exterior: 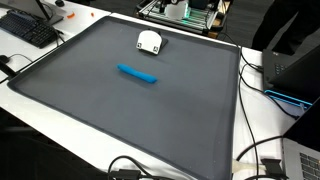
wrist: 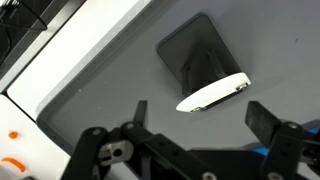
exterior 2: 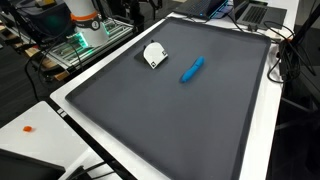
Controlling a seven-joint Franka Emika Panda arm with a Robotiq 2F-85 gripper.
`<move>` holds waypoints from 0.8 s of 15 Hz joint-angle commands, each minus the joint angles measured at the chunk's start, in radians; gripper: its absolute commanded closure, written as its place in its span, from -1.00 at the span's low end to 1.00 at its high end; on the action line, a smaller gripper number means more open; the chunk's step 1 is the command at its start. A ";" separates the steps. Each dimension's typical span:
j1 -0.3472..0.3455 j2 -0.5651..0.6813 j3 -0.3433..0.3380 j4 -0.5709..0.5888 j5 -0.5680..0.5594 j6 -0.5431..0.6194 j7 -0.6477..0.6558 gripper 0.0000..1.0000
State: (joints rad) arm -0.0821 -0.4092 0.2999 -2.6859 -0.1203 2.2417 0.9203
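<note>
Here, gripper (wrist: 200,122) open, jaws wide apart, low in the wrist view. White object (wrist: 212,94) just above them. Blue marker (exterior: 137,74) mid-surface (exterior: 170,125), apart from it.

Tool (wrist: 200,113) spread wide, empty.

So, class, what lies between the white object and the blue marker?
Only bare mat lies between the white object and the marker; both exterior views show it.
</note>
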 commanded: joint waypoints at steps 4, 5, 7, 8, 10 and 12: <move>0.024 0.146 -0.051 0.061 0.079 0.002 0.271 -1.00; 0.027 0.162 -0.063 0.065 0.098 0.008 0.299 -1.00; 0.036 0.190 -0.092 0.069 0.148 0.020 0.340 -1.00; 0.042 0.204 -0.112 0.065 0.187 0.044 0.338 -1.00; 0.052 0.224 -0.142 0.059 0.266 0.084 0.342 -1.00; 0.062 0.238 -0.168 0.046 0.356 0.142 0.336 -1.00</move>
State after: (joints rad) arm -0.0528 -0.1990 0.1793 -2.6246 0.1227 2.3077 1.2434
